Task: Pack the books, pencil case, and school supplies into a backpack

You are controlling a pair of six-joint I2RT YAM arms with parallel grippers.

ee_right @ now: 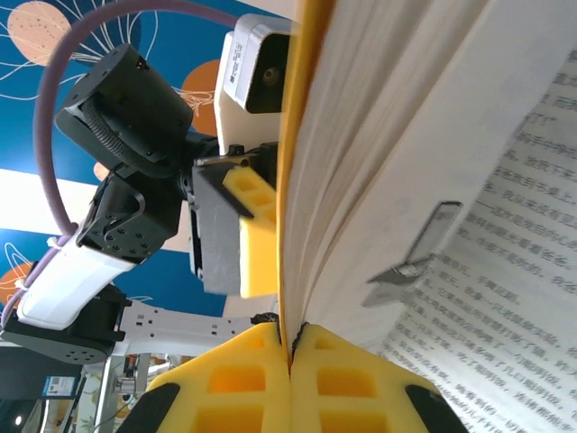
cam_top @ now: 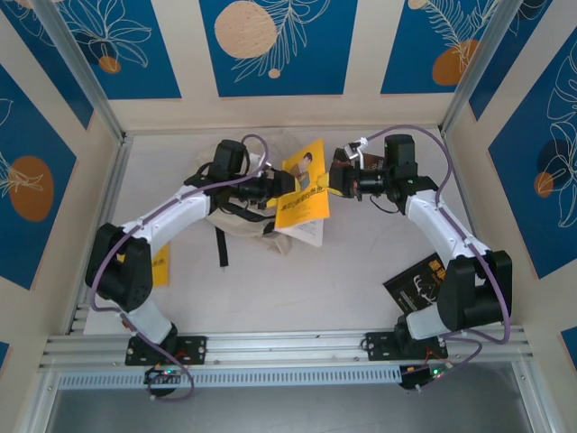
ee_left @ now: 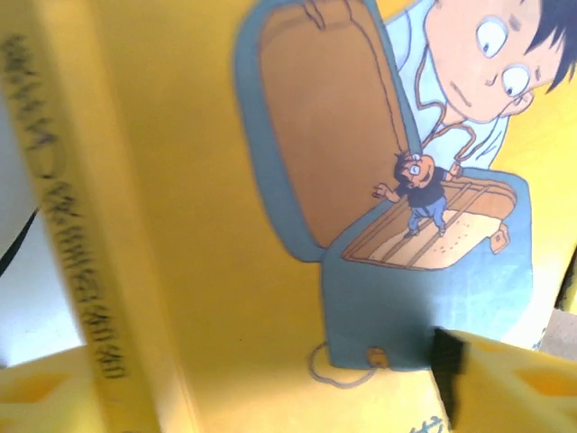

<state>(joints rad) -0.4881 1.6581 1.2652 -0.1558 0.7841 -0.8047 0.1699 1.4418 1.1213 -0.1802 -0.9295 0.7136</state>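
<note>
A yellow book (cam_top: pixel 302 194) hangs open above the cream-white backpack (cam_top: pixel 242 225), between the two grippers. My right gripper (cam_top: pixel 334 179) comes in from the right and is shut on the book's yellow cover and a few pages (ee_right: pixel 290 347); the other printed pages (ee_right: pixel 469 234) fan out to the right. My left gripper (cam_top: pixel 275 187) is at the book's left side with its jaws wide apart. The cartoon cover (ee_left: pixel 270 225) lies close in front of its fingers (ee_left: pixel 514 383). One left finger (ee_right: pixel 254 236) lies beside the cover; whether it touches is unclear.
A second yellow book (cam_top: pixel 160 266) lies on the table under my left arm. A black book with white markings (cam_top: pixel 416 281) lies by my right arm's base. Walls close in the table on three sides.
</note>
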